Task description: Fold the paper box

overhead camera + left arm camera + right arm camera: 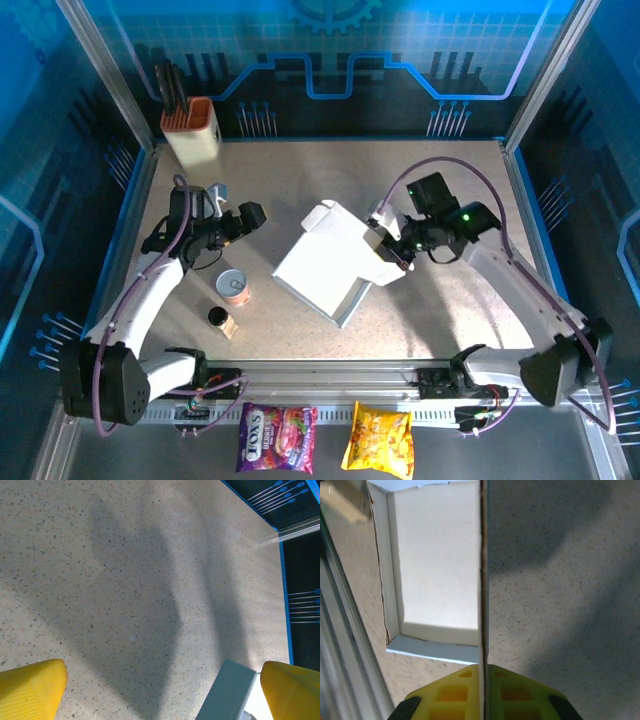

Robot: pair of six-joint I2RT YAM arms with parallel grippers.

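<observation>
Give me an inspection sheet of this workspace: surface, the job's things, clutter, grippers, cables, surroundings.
Surface: speckled table, no spills seen.
Job's things: paper box, part-folded, mid-table.
Clutter: cream holder at the far left corner; tin and small dark object by the left arm; purple snack bag and yellow snack bag below the near rail.
Grippers: left gripper open, holding nothing; right gripper shut on a box wall's edge.
Cables: purple cables looped along both arms.
Surroundings: blue panels, metal frame.
</observation>
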